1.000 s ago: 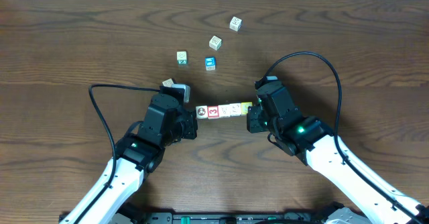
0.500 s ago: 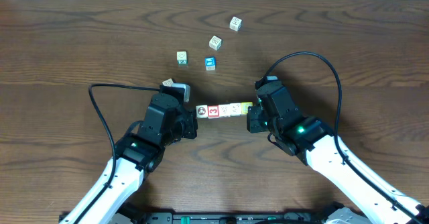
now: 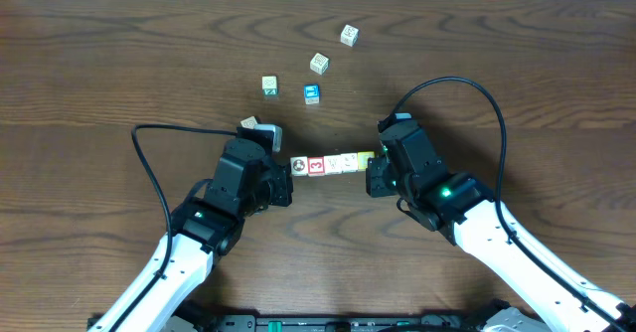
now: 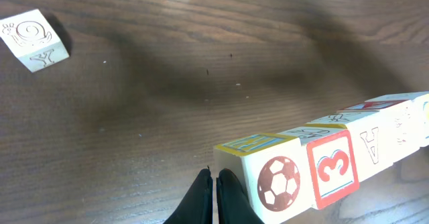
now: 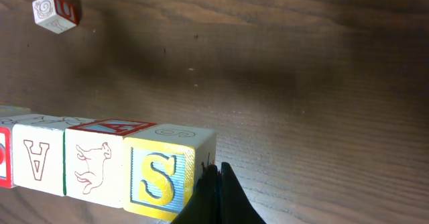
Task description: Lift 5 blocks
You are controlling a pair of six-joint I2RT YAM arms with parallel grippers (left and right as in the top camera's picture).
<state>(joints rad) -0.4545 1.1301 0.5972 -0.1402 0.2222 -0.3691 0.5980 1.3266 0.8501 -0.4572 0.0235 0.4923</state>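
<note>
**Left gripper**: fingers are closed flat together with nothing between them. The outer side of the fingertips sits against the end face of the football block, which is the nearest block of the row.

**Right gripper**: fingers are likewise closed on themselves and empty. The fingertips sit against the end face of the yellow S block, at the opposite end of the row.

**Blocks**: five stand in a straight line, face to face, spanning the gap between the two sets of fingertips. Running from the left gripper to the right one, they are the football, a red 3, a letter A, a horse, then the S. The row is clear of the table.

**Other items:** five loose cubes lie beyond the fingertips, well apart from the row.
- A pale cube just beyond the left gripper is the nearest, then the blue cube.
- A green-marked cube lies beside the blue one.
- Two pale cubes lie farther out.
</note>
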